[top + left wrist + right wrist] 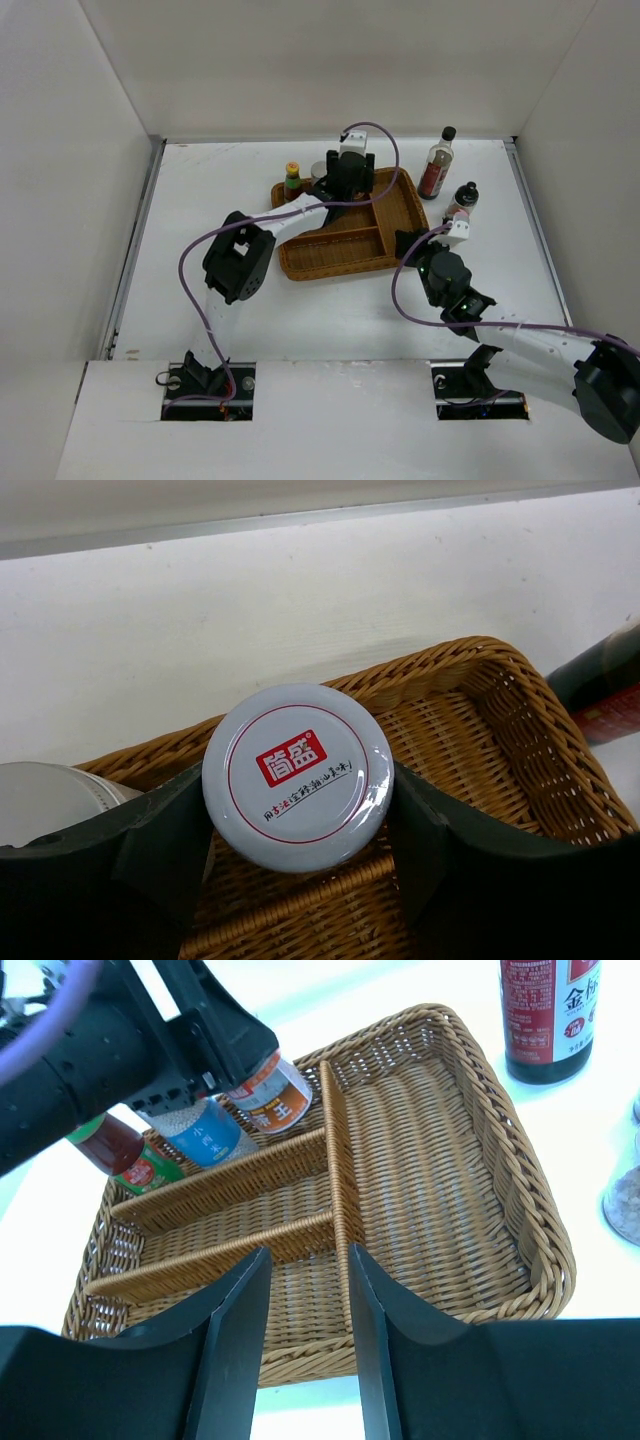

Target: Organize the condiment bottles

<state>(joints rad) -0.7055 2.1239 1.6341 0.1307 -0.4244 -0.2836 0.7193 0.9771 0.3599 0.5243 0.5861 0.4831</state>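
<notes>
**A:** The left hand [345,180] is clenched on a white-lidded jar [297,777]. Its fingers [165,830] press the lid's rim from both sides.

**B:** How is the arm set?

**A:** The elbow is raised over the table [200,200] and the forearm reaches forward and to the right. The hand sits near the middle of the wicker tray's far rim.

**B:** Is the jar down on the weave?

**A:** I cannot tell. It is over the farthest narrow slot, just inside the far rim.

**B:** And the other hand?

**A:** The right hand [307,1260] is released, its fingers apart with nothing between them. It hovers low over the tray's near rim, in line with the long divider. Its arm bends in from the right.

**B:** Where are the other bottles?

**A:** From the right wrist, a blue-label jar [205,1130] and an orange-label jar [268,1088] sit side by side in that far slot, under the left hand. Which of the two is the gripped one I cannot tell from there. A red sauce bottle [120,1150] is just beside them at the slot's left end. A tall dark bottle [437,165] and a black-capped shaker [463,198] stand on the table just beyond the tray's right rim, near each other but apart.

**B:** Any room to move?

**A:** Bare weave shows across the wide right compartment and the two nearer narrow slots. The left hand works close to the far rim. Open table lies between the tray and both side walls.
</notes>
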